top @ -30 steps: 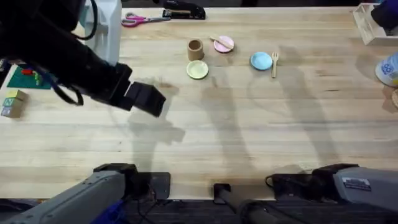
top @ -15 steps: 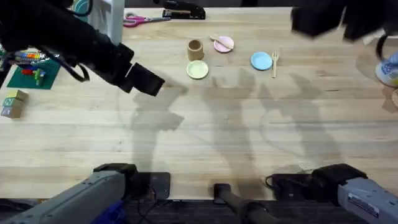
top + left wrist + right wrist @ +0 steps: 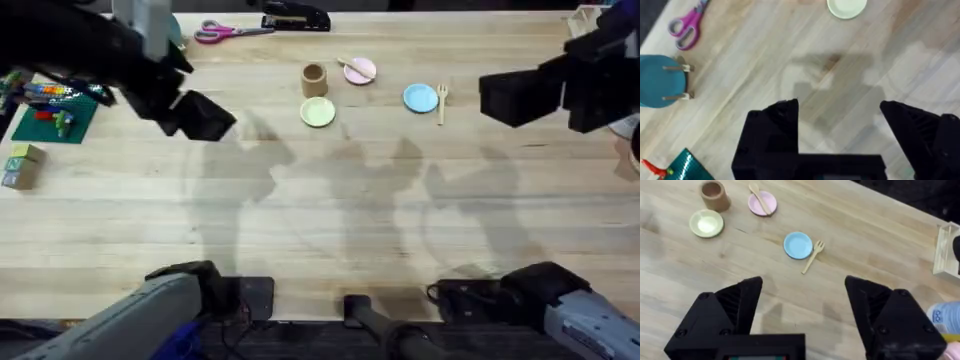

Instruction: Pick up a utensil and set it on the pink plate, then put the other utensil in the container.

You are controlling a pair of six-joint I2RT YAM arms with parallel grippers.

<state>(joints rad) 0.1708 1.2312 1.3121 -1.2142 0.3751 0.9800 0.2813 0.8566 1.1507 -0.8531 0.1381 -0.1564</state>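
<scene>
- From overhead, the left claw point(image 3: 205, 117) hangs dark above the left of the pale wood-plank worktop point(image 3: 330, 210), and the right claw point(image 3: 515, 97) hangs over the far right; whether either is parted cannot be told from there.
- The left wrist camera shows the left claw point(image 3: 840, 112) with its black fingers spread wide and nothing between them, bare planks beneath.
- The right wrist camera shows the right claw point(image 3: 803, 292) equally wide apart and empty.
- The wooden spoon point(image 3: 759, 197) lies across the small round pink plate point(image 3: 768, 202), its bowl end overhanging the rim; overhead it reads as a thin pale sliver on the plate.
- The wooden fork point(image 3: 813, 256) lies flat on the worktop just beside the light blue plate point(image 3: 798, 245), its short tines nearest the plate.
- The brown container point(image 3: 714, 194), a small cylinder with tan walls, stands upright near the pink plate, with the yellow-green plate point(image 3: 706, 223) close by.
- Overhead also shows pink-handled scissors point(image 3: 228, 31) and a black stapler point(image 3: 296, 17) at the far edge.
</scene>
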